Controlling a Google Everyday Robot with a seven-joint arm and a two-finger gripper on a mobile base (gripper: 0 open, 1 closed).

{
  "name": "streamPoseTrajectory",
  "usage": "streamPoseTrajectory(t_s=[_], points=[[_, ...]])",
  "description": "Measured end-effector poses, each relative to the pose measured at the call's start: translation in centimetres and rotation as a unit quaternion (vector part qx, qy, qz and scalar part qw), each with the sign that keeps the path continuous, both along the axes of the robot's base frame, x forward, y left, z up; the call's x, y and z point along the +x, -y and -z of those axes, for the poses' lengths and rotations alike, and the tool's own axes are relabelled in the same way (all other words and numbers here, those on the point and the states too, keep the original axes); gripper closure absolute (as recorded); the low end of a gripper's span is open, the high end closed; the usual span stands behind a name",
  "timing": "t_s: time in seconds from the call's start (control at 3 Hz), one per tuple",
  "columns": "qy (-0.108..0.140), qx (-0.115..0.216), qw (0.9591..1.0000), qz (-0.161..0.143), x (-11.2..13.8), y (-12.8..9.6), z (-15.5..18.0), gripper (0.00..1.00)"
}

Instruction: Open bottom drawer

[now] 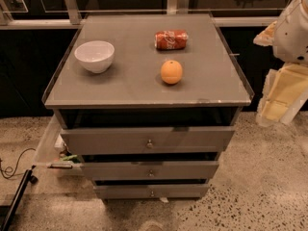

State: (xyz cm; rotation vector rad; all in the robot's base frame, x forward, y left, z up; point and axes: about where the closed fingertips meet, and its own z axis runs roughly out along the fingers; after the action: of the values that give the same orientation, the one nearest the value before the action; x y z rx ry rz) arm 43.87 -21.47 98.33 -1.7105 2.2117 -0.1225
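Observation:
The bottom drawer [151, 191] is the lowest and narrowest of three grey fronts on the cabinet, with a small round metal knob [152, 193] at its centre. It looks shut or nearly so, with a dark gap above it. The middle drawer [150, 170] and the wide top drawer [148, 139] sit above it. My arm comes in at the far right edge. Its gripper [281, 93] shows as cream-coloured parts beside the cabinet's right side, well higher than the cabinet top, well above and to the right of the bottom drawer's knob.
On the cabinet top [120, 85] stand a white bowl [94, 56], a lying red soda can [171, 39] and an orange [171, 71]. A clear bin [50, 148] sits against the cabinet's left side. A cable [12, 166] and a black bar [17, 201] lie on the speckled floor at left.

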Motion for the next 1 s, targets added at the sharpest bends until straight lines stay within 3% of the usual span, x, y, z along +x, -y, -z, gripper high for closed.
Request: streamPoseTrajectory(t_s=[0.33, 1.0], points=[[-0.002, 0.0, 1.0, 0.0, -0.1, -0.1, 0.5, 0.0], [-0.025, 0.017, 0.9995, -0.008, -1.8, -0.5, 6.9, 0.0]])
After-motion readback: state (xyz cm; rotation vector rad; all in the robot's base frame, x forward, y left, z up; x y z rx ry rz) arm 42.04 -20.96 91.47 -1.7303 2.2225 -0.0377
